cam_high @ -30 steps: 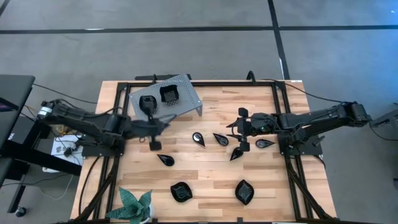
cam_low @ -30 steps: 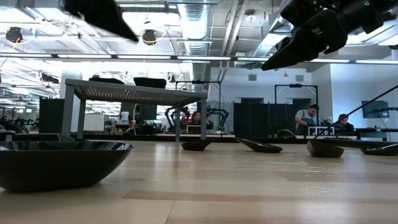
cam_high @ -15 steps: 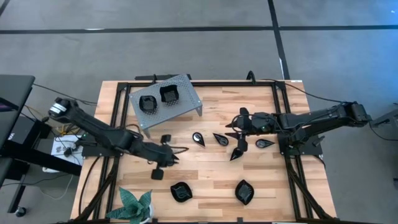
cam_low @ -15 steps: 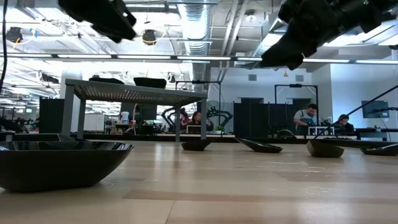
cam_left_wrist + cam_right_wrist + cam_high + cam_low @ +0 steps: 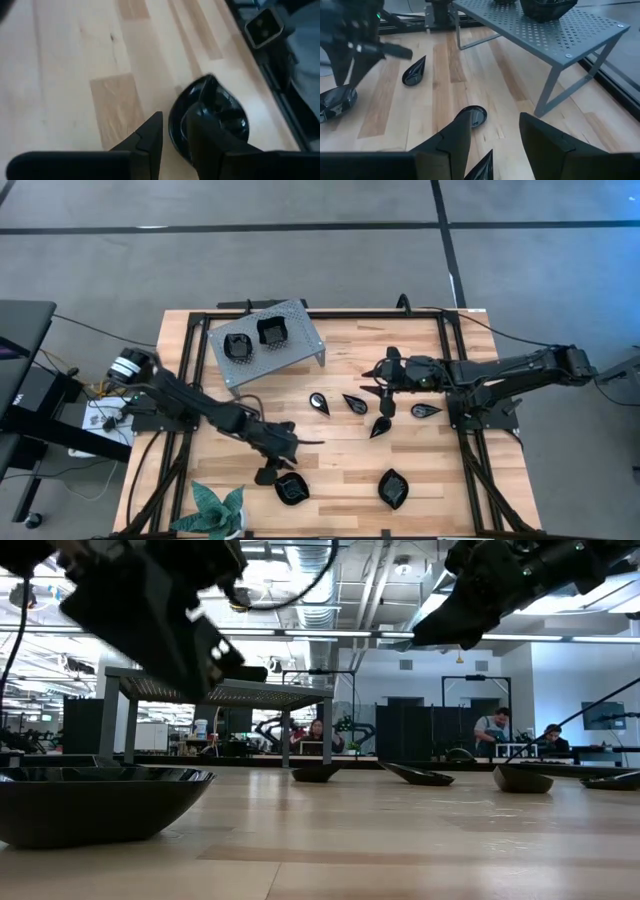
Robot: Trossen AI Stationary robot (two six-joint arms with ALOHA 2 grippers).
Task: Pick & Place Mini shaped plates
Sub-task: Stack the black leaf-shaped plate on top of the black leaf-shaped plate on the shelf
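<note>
The left gripper (image 5: 288, 443) hovered over the table (image 5: 340, 470) just above a round black mini plate (image 5: 291, 488), jaws narrowly parted and empty. The right gripper (image 5: 381, 373) hung with jaws partly open, empty, above teardrop plates (image 5: 354, 403). Two more plates (image 5: 271, 331) sat on the perforated metal stand (image 5: 300, 345).

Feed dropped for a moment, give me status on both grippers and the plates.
Left gripper open, low over front plate. Right gripper open, above teardrop plates, holding nothing. Two plates on grey stand. Nothing in the way.
</note>
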